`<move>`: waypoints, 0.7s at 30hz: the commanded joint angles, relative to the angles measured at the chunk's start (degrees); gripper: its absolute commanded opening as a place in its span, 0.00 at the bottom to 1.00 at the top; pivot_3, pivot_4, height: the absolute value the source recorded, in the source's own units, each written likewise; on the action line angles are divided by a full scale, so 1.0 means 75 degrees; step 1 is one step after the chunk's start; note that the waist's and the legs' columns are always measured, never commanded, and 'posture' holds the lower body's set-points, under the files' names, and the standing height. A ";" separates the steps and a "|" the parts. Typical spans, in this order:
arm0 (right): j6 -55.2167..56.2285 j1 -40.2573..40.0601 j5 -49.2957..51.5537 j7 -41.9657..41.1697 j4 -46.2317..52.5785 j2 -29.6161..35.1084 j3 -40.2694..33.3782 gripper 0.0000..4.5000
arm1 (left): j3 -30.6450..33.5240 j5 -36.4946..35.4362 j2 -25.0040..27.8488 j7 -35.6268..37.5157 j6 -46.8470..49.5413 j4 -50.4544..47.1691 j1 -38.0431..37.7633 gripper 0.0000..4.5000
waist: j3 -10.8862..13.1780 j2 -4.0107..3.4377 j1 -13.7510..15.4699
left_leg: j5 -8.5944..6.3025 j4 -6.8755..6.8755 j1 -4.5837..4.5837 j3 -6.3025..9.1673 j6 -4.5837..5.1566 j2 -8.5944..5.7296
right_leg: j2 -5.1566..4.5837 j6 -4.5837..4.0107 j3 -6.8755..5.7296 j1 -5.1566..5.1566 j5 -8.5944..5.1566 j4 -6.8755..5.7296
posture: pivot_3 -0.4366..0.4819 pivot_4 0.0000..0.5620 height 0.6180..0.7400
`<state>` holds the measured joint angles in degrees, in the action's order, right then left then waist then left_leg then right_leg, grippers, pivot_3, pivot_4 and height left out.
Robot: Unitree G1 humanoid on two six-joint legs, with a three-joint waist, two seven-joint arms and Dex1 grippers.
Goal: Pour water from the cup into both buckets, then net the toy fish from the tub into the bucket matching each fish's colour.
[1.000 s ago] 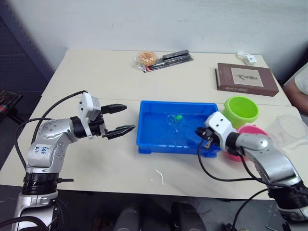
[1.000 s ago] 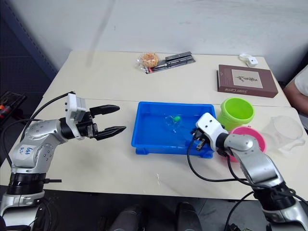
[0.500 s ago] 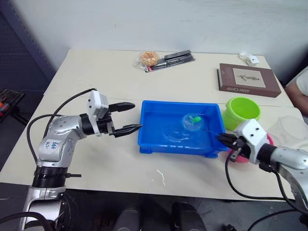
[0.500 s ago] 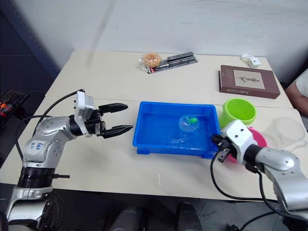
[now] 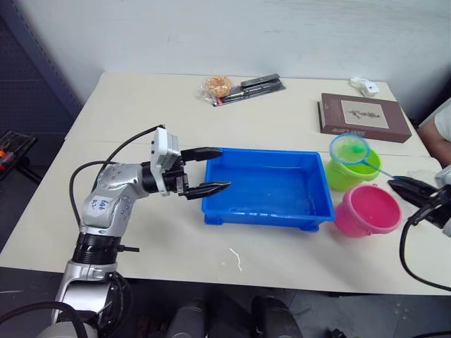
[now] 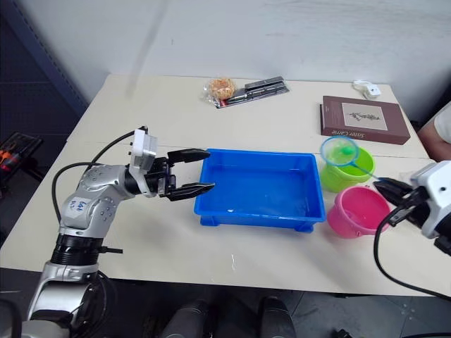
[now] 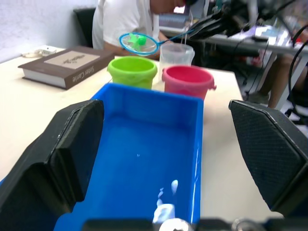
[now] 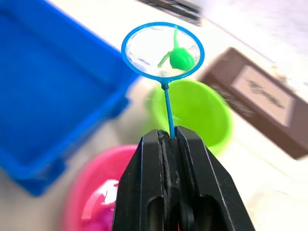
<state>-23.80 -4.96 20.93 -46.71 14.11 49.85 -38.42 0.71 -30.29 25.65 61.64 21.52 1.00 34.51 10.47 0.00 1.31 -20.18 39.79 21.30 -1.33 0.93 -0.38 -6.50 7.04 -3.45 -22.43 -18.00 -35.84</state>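
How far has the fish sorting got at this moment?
Pouring can't be confirmed. In hand: the right gripper, shut on the net, holds a green fish above the green bucket. The pink bucket shows something pink inside. The tub shows no fish. Left: dropping this one.

I see silver arm shells, white wrist blocks, black textured fingers (image 7: pixel 269 149), loose black cables, and a handwritten blue label on the left arm (image 5: pixel 113 204).

So it's a cream table (image 5: pixel 141 105) with a blue tub (image 5: pixel 268 186) in the middle, lime green bucket (image 5: pixel 345 172) and pink bucket (image 5: pixel 366 210) just beside it, brown book (image 5: pixel 361 116), wrapped snack (image 5: pixel 216 86), black stapler (image 5: pixel 261 83), small white gadget (image 5: pixel 365 86) at the far edge.
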 commanded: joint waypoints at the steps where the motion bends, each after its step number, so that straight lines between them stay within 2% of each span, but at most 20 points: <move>1: 0.0816 0.0180 -0.0484 0.0166 -0.0692 0.0305 -0.0178 0.00 | 0.0073 -0.0201 -0.0010 -0.0041 0.0077 -0.0339 0.0159 0.99 | -0.0001 -0.0001 -0.0001 | 0.0000 0.0000 -0.0001 0.0000 0.0000 0.0000 | 0.0000 0.0000 0.0000 0.0000 0.0000 -0.0001 | 0.48 0.27 0.99; 8: 0.2517 0.0571 -0.1933 0.1104 -0.2038 0.0453 0.0617 0.00 | -0.0014 -0.0095 -0.0039 0.0070 0.0019 -0.0218 0.0315 0.99 | -0.0001 -0.0003 -0.0011 | 0.0000 -0.0005 -0.0004 -0.0007 -0.0001 0.0002 | 0.0002 0.0000 0.0004 -0.0003 0.0000 -0.0001 | 0.48 0.27 0.99; 16: 0.4483 0.0417 -0.3763 0.2307 -0.2661 0.0652 0.1387 0.00 | -0.0122 0.0032 -0.0033 0.0173 -0.0139 -0.0069 0.0383 0.99 | -0.0002 -0.0004 -0.0015 | 0.0001 -0.0005 -0.0004 -0.0010 -0.0002 0.0003 | 0.0002 0.0000 0.0006 -0.0004 0.0000 0.0000 | 0.48 0.27 0.99; 21: 0.6076 0.0249 -0.5659 0.3742 -0.3220 0.1465 0.1805 0.00 | -0.0290 0.0216 -0.0062 0.0216 -0.0299 -0.0002 0.0392 0.99 | -0.0003 -0.0007 -0.0013 | 0.0001 -0.0005 -0.0003 -0.0011 -0.0002 0.0000 | 0.0000 0.0000 0.0008 -0.0004 0.0000 0.0005 | 0.48 0.27 0.99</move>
<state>18.46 -3.19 -18.17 -22.25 -9.41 58.98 -24.58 -1.37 -28.83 25.32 62.96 20.42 1.49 36.21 10.45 -0.05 1.22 -20.18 39.75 21.27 -1.43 0.92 -0.38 -6.50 7.04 -3.38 -22.46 -18.00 -35.80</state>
